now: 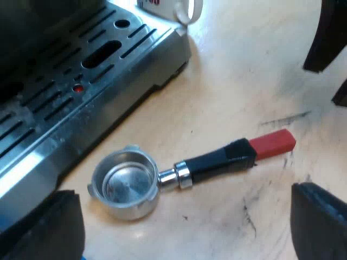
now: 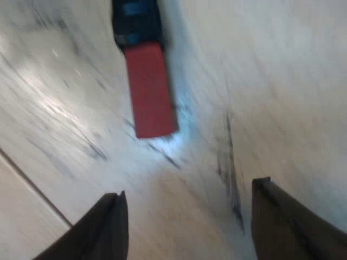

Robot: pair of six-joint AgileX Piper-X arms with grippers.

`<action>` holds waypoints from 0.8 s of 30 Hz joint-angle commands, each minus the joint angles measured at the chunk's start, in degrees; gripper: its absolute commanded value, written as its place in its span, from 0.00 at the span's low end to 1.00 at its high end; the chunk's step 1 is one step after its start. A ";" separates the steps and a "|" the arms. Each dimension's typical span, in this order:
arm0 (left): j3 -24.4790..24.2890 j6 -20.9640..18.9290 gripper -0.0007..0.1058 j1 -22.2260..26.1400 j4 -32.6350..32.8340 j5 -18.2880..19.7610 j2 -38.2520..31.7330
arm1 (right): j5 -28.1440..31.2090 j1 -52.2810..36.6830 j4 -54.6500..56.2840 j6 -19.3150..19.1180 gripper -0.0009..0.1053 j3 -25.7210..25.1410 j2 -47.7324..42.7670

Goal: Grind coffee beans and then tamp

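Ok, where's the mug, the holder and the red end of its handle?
mug (image 1: 167, 7), left wrist view, on its white wall.
holder (image 1: 127, 184), left wrist view, inside its metal bowl.
red end (image 2: 149, 89), right wrist view, on its flat top face.

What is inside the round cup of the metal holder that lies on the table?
Only bare, shiny metal shows inside the holder: no coffee grounds. Its near rim hides part of the inner wall.

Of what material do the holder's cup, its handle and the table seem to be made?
Holder's cup: bright metal, probably steel; it shines and reflects. Handle: black, likely plastic, dull sheen, with red end. Table: pale wood look, scuffed, perhaps laminate.
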 commanded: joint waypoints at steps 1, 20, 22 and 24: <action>-1.17 -0.86 0.74 -0.14 -0.15 0.09 -0.08 | 0.27 -0.24 0.09 -0.06 0.50 -2.58 -2.87; -1.16 -0.89 0.74 -0.14 -0.15 0.09 -0.08 | 0.27 8.79 -25.42 -6.93 0.50 -3.32 -6.53; -1.16 -0.89 0.74 -0.14 -0.15 0.09 -0.08 | 0.27 8.89 -28.67 -7.95 0.50 -2.00 -6.53; -1.16 -0.89 0.74 -0.14 -0.15 0.09 -0.08 | 0.27 8.89 -30.93 -7.95 0.50 -0.67 -6.53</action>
